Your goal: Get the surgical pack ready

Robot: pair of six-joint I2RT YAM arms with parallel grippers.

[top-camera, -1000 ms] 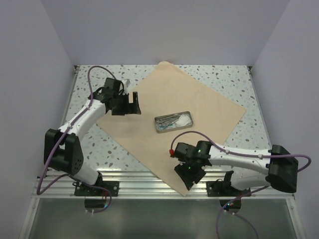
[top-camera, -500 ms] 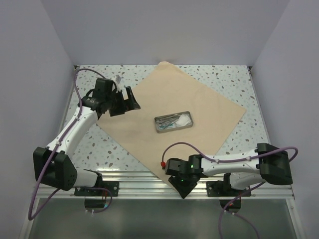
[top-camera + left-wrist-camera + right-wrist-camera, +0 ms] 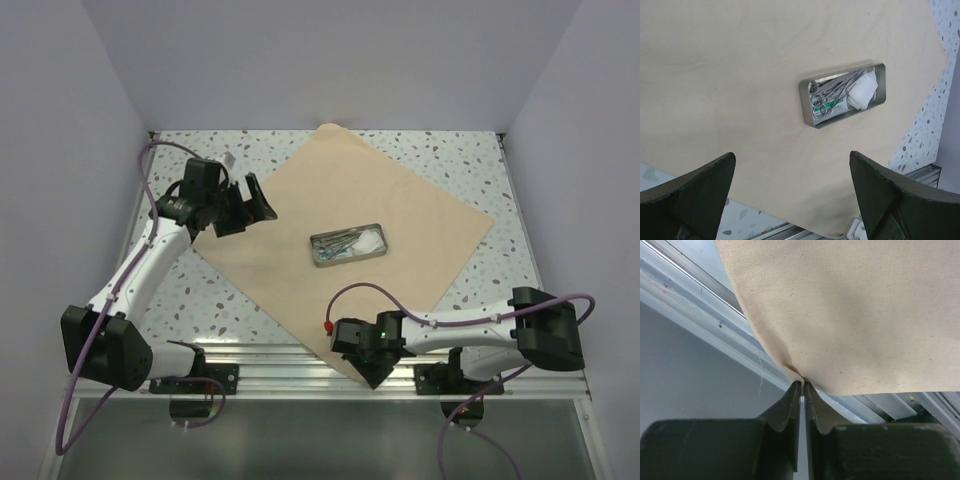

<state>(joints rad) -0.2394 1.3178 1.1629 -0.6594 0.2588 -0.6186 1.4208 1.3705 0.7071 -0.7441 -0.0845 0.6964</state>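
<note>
Right wrist view shows the right gripper [image 3: 802,384] with its fingers [image 3: 790,405] brought together on the near corner of the wrap [image 3: 850,310], where it hangs over the metal rail [image 3: 715,320] at the front of the bench. The tip of the corner is puckered between them, so I record a pinch, though a shallow one. The wrap lies flat and diamond-wise on the bench [image 3: 460,150]. The tray [image 3: 805,102] sits near its centre, with the instruments [image 3: 832,90] and the gauze [image 3: 864,90] inside. I judge the loading done and the first fold in hand. The next move calls for lifting this corner clear of the rail and carrying it away from me over the tray, slowly enough that the thin grip holds and the sheet does not drag the tray along. The right arm lies low along the front edge, reaching leftward from its base with the wrist down at the rail. The left arm reaches forward to the wrap's left corner. The left gripper [image 3: 245,205] hangs above that corner, fingers fully apart and holding nothing, its camera looking across at the tray.
</note>
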